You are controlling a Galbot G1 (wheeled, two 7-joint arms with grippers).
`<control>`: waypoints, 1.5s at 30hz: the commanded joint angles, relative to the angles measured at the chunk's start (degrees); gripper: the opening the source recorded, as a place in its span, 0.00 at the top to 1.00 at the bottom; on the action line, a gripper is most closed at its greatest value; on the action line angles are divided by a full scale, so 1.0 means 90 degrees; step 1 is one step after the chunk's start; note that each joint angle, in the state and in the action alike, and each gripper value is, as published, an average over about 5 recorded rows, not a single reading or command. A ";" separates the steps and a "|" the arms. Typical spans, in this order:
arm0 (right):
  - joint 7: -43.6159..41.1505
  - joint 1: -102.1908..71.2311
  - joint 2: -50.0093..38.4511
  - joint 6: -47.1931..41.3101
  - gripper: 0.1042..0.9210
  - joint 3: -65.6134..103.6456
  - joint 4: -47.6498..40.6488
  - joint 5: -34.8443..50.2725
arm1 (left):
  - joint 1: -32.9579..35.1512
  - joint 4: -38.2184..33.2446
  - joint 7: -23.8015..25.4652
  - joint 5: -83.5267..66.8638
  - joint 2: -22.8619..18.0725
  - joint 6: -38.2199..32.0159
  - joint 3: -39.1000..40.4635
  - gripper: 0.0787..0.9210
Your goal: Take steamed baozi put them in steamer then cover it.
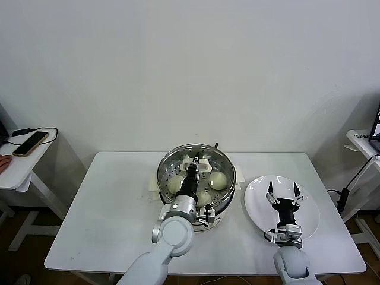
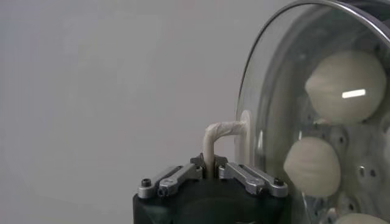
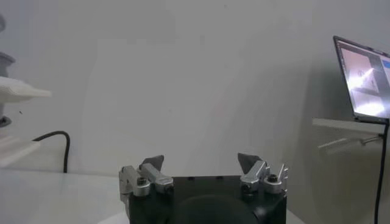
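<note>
The steamer (image 1: 232,181), a shiny steel pot on a white base, stands mid-table. Several steamed baozi (image 1: 218,180) show inside it on the perforated tray. The glass cover (image 1: 222,164) lies over the pot. My left gripper (image 1: 193,164) reaches in from the near side and is shut on the cover's cream handle (image 2: 210,141). In the left wrist view my left gripper (image 2: 209,164) pinches that handle, and the baozi (image 2: 345,86) show through the cover's glass (image 2: 274,109). My right gripper (image 1: 282,191) hovers open over the white plate (image 1: 310,209), holding nothing. The right wrist view shows my right gripper (image 3: 201,163) with its jaws wide apart.
The white plate lies to the right of the steamer. A side table with a phone (image 1: 29,143) stands at the far left. Another table with a laptop (image 3: 364,79) stands at the far right. A black cable (image 3: 61,149) trails behind the steamer.
</note>
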 commanded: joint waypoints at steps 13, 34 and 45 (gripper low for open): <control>-0.0020 0.0065 -0.0006 0.0053 0.12 0.0012 -0.0114 -0.0039 | -0.0103 0.0271 0.0259 0.0257 -0.0157 -0.0002 0.0024 0.87; -0.0011 0.0121 -0.0017 0.0077 0.12 0.0012 -0.0157 -0.0051 | 0.0001 0.0260 0.0274 0.0283 -0.0166 -0.0127 -0.0112 0.84; -0.0004 0.0129 -0.0045 0.0072 0.12 -0.0006 -0.0146 -0.0077 | 0.0373 -0.0621 0.0322 0.0006 0.0102 -0.0090 -0.0098 0.51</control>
